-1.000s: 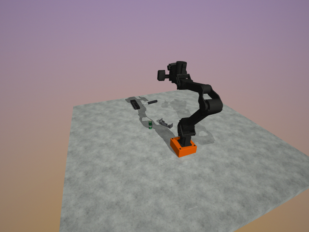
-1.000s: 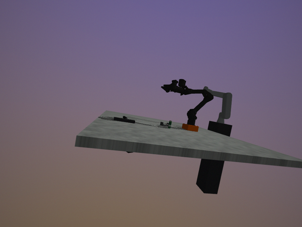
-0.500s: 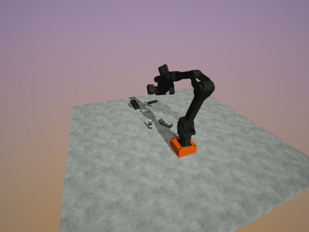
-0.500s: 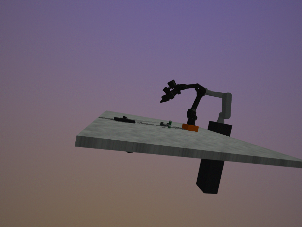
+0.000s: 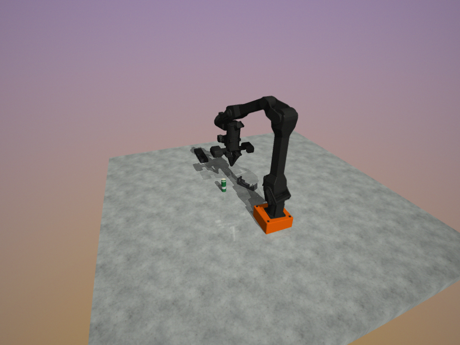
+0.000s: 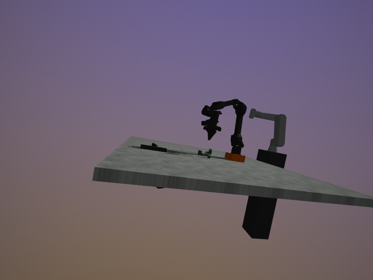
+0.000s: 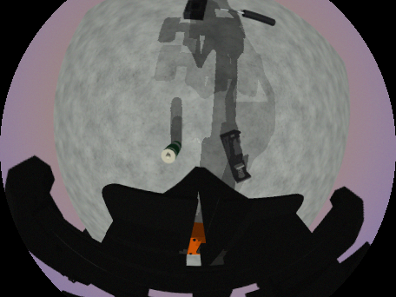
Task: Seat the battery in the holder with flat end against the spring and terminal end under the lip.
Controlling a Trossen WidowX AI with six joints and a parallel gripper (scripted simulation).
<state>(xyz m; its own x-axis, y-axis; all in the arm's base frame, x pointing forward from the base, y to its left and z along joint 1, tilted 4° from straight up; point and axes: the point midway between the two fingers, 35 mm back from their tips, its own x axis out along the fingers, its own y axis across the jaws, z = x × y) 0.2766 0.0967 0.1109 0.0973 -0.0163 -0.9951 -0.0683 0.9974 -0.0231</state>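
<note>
A green battery with pale bands [image 5: 223,185] [image 6: 209,153] [image 7: 174,149] stands upright on the table, its pale terminal end up. The dark holder [image 5: 246,183] [image 6: 200,152] [image 7: 234,152] lies on the table beside it, apart from it, to its right in the wrist view. No battery is in the holder. My gripper [image 5: 232,164] [image 6: 209,139] [image 7: 199,171] points down, shut and empty, well above the table and touching neither of them. In the exterior view the battery partly covers the holder.
A black block-like tray [image 5: 201,155] [image 6: 153,148] [image 7: 194,10] lies farther out on the table. A dark-handled tool [image 7: 259,17] [image 6: 154,145] lies near it. The arm's orange base [image 5: 273,222] [image 6: 234,157] stands on the table. A grey arm [image 6: 279,129] stands on a dark pedestal beyond the table.
</note>
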